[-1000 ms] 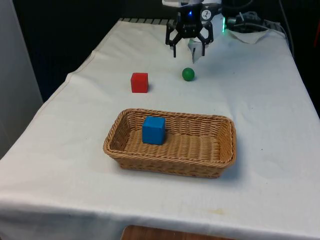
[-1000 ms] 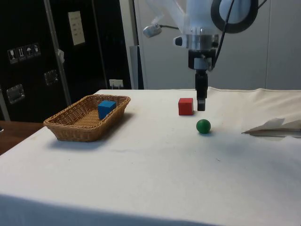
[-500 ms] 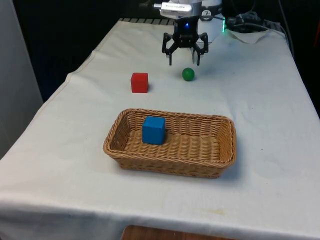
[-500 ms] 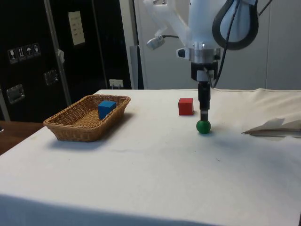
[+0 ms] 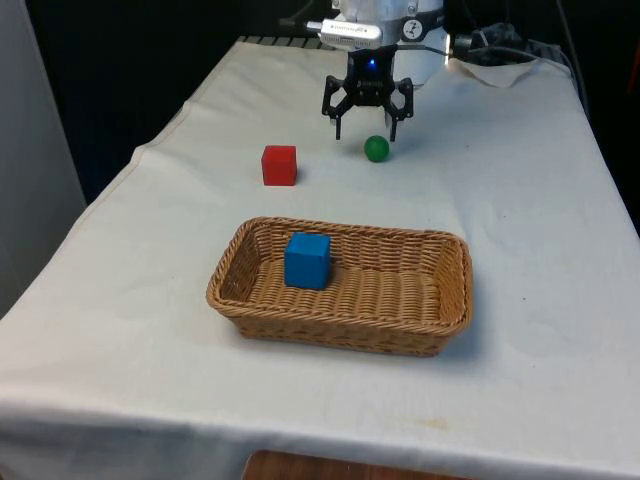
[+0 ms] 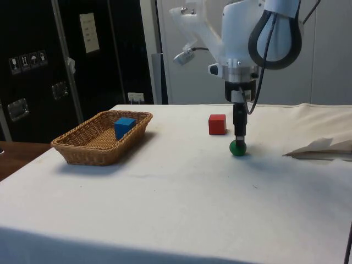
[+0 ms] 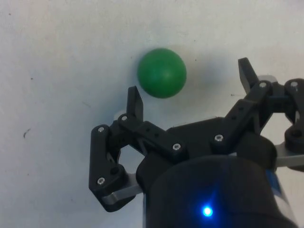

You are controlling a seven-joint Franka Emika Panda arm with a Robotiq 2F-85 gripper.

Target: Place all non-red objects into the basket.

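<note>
Count: one green ball point(image 5: 376, 149), one red cube point(image 5: 279, 165), one blue cube point(image 5: 307, 260), one basket point(image 5: 446, 290). The blue cube sits inside the basket, toward the front view's left end. The basket's long axis runs across the front view; the ball, being round, has no heading. The ball rests on the worktop point(image 5: 520, 200), beside the red cube and apart from it. The gripper point(image 7: 190, 90) hangs low over the ball, fingers point(image 7: 136, 102) spread, not touching it. Compared with one second ago, the gripper has descended and now stands just above the ball; the ball, cubes and basket are unmoved.
</note>
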